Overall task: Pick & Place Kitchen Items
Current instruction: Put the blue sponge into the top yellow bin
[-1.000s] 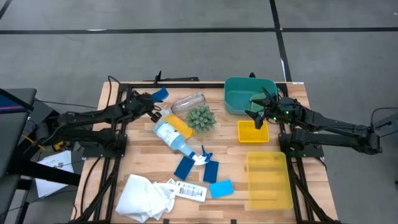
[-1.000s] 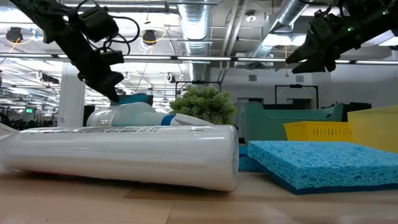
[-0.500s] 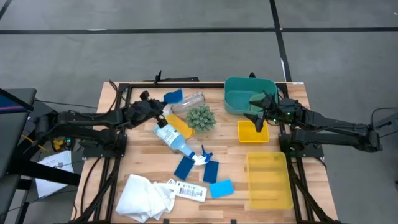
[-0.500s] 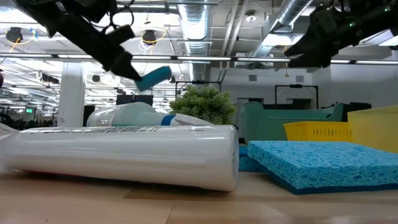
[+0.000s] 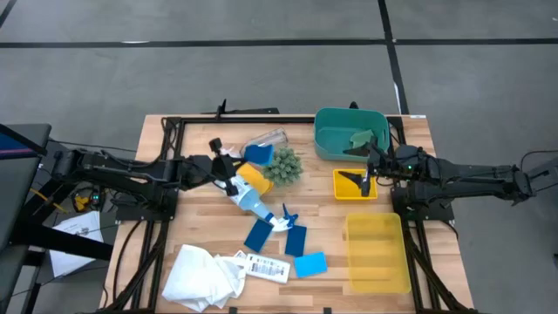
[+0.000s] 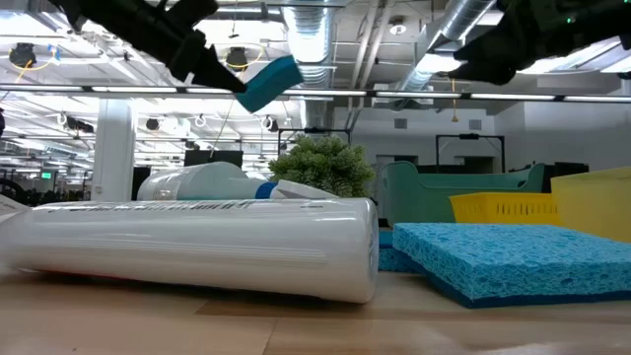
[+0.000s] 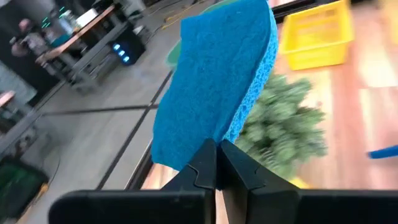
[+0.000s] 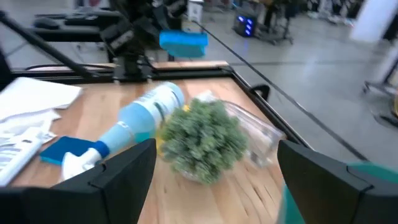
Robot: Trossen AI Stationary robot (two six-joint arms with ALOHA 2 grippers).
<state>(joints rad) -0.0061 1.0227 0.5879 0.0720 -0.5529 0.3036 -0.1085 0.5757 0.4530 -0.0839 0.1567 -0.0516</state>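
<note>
**One sponge in the air, most of the pile still on the table**

High view: the left gripper point(image 5: 234, 166) sits mid-frame, clamped on a blue sponge point(image 5: 256, 153) just left of the plant ball point(image 5: 282, 165). The right gripper point(image 5: 359, 178) hangs over the small yellow bin point(image 5: 355, 185), fingers spread, empty. Still lying around: the spray bottle point(image 5: 243, 193), a clear cup point(image 5: 266, 139), three more blue sponges point(image 5: 286, 242) below centre, and the cloth point(image 5: 200, 271) at lower left. The teal bin point(image 5: 350, 133) seems to hold something green, can't tell what. So I'd say it's early days.

Low view: the sponge point(image 6: 266, 83) rides high at upper left, well above the table.

Left wrist view: fingers pinch the sponge's point(image 7: 214, 96) lower edge.

Right wrist view: wide-open fingers point(image 8: 127, 165), bottle point(image 8: 144, 116) and plant ball point(image 8: 203, 138) ahead.
</note>
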